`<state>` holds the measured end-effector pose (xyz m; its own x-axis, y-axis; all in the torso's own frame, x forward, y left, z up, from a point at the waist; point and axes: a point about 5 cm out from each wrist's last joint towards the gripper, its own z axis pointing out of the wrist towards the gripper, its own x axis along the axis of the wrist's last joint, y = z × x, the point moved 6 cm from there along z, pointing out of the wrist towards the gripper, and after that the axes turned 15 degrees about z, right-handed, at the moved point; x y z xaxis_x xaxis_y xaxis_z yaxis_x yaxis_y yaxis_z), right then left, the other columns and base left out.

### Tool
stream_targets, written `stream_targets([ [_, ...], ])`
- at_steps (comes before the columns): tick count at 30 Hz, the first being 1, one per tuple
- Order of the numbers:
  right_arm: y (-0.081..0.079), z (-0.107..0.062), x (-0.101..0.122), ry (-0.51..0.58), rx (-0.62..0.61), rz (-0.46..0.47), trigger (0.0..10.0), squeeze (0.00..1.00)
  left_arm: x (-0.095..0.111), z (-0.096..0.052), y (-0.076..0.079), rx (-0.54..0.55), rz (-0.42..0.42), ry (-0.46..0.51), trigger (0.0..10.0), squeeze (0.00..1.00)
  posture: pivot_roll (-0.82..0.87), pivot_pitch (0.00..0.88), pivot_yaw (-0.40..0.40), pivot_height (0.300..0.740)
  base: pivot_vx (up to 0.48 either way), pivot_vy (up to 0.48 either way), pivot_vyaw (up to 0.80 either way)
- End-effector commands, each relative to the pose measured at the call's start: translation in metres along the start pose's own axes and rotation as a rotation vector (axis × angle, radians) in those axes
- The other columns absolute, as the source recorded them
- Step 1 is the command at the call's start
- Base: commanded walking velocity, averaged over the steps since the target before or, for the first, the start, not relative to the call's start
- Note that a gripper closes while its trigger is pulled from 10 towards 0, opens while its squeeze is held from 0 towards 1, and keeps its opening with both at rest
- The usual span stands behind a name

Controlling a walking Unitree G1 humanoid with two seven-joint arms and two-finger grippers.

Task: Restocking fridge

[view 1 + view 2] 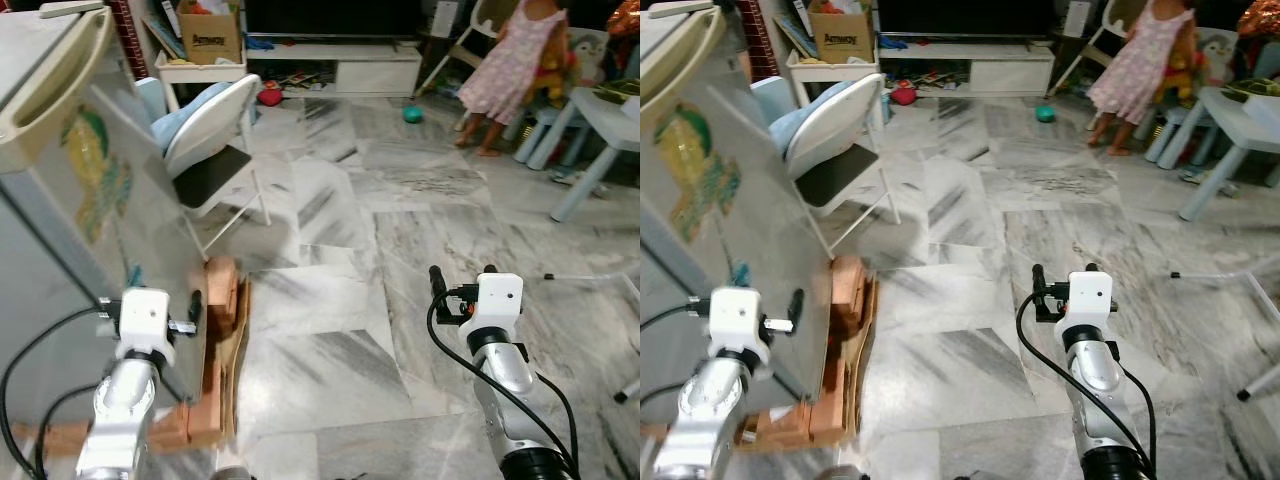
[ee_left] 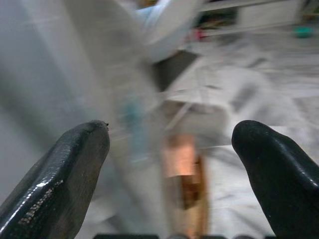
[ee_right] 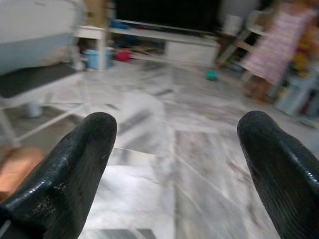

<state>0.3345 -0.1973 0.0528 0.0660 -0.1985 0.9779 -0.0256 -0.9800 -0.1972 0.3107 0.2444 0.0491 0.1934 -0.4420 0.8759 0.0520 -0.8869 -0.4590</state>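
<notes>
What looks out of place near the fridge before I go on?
Flattened cardboard is stacked on the floor at the foot of the fridge door, right beside the left gripper. A small green ball lies loose on the floor further off. Both grippers are open and hold nothing; the right gripper hangs over bare floor.

Folding chair [image 1: 215,150], cardboard box [image 1: 208,35]
</notes>
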Motion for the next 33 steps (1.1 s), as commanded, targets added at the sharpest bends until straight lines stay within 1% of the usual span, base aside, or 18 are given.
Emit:
stream_targets([
  [1, -0.003, 0.002, 0.007, 0.023, 0.016, -0.007, 10.0, 0.00, -0.006, 0.000, -0.001, 0.002, 0.010, -0.029, 10.0, 0.00, 0.05, 0.000, -0.055, 0.740, 0.000, 0.000, 0.79],
  [3, -0.003, 0.001, 0.006, 0.020, 0.015, -0.004, 10.0, 0.00, -0.010, 0.002, -0.005, 0.008, 0.018, -0.044, 10.0, 0.00, 0.05, 0.000, -0.055, 0.740, 0.000, 0.000, 0.78],
  [4, -0.002, 0.001, 0.005, 0.015, 0.015, -0.006, 10.0, 0.00, -0.013, 0.006, -0.005, 0.008, 0.024, -0.058, 10.0, 0.00, 0.05, 0.000, -0.055, 0.740, 0.000, 0.000, 0.00],
  [6, -0.001, 0.000, 0.005, 0.013, 0.015, -0.006, 10.0, 0.00, -0.014, 0.007, -0.005, 0.007, 0.024, -0.063, 10.0, 0.00, 0.05, 0.000, -0.055, 0.740, 0.000, 0.000, 0.00],
  [11, 0.002, 0.000, 0.004, 0.009, 0.003, 0.005, 10.0, 0.00, -0.005, 0.014, -0.002, -0.020, -0.001, -0.031, 10.0, 0.00, 0.04, 0.000, -0.057, 0.740, 0.000, 0.000, 0.00],
  [14, 0.001, 0.000, -0.003, -0.025, 0.004, -0.006, 10.0, 0.00, 0.002, 0.021, 0.006, -0.072, -0.001, -0.004, 10.0, 0.00, 0.04, 0.000, -0.064, 0.740, 0.000, 0.000, 0.00],
  [18, 0.001, 0.000, -0.004, -0.034, 0.006, -0.023, 10.0, 0.00, 0.008, 0.030, 0.009, -0.088, -0.009, 0.008, 10.0, 0.00, 0.04, 0.000, -0.070, 0.740, 0.000, 0.000, 0.00],
  [20, 0.002, 0.000, -0.006, -0.041, -0.001, -0.023, 10.0, 0.00, 0.011, 0.037, 0.008, -0.067, -0.011, 0.006, 10.0, 0.00, 0.04, 0.000, -0.074, 0.740, 0.000, 0.000, 0.00],
  [22, 0.002, 0.000, -0.007, -0.042, -0.003, -0.019, 10.0, 0.00, 0.010, 0.041, 0.007, -0.055, -0.003, -0.002, 10.0, 0.00, 0.04, 0.000, -0.074, 0.740, 0.000, 0.000, 0.00],
  [24, 0.001, -0.001, -0.006, -0.039, -0.002, -0.015, 10.0, 0.00, 0.007, 0.049, 0.001, -0.014, -0.005, -0.039, 10.0, 0.00, 0.02, 0.000, -0.071, 0.740, 0.000, 0.000, 0.00],
  [26, 0.001, -0.001, -0.006, -0.038, -0.002, -0.011, 10.0, 0.00, 0.006, 0.052, -0.001, -0.002, -0.012, -0.051, 10.0, 0.00, 0.02, 0.000, -0.070, 0.740, 0.000, 0.000, 0.00],
  [29, 0.003, -0.002, -0.005, -0.037, -0.005, -0.014, 10.0, 0.00, 0.013, 0.057, -0.001, -0.012, -0.018, -0.029, 10.0, 0.00, 0.01, 0.000, -0.070, 0.740, 0.000, 0.000, 0.00],
  [31, 0.008, -0.003, -0.006, -0.046, -0.016, -0.023, 10.0, 0.00, 0.025, 0.062, 0.006, -0.063, -0.029, 0.019, 10.0, 0.00, 0.01, 0.000, -0.070, 0.740, 0.000, 0.000, 0.00],
  [32, 0.008, -0.003, -0.006, -0.046, -0.016, -0.023, 10.0, 0.00, 0.025, 0.062, 0.006, -0.063, -0.029, 0.019, 10.0, 0.00, 0.01, 0.000, -0.070, 0.740, 0.000, 0.000, 0.00],
  [33, 0.010, -0.003, -0.008, -0.052, -0.021, -0.026, 10.0, 0.00, 0.033, 0.064, 0.011, -0.093, -0.037, 0.049, 10.0, 0.00, 0.01, 0.000, -0.070, 0.740, 0.000, 0.000, 0.00],
])
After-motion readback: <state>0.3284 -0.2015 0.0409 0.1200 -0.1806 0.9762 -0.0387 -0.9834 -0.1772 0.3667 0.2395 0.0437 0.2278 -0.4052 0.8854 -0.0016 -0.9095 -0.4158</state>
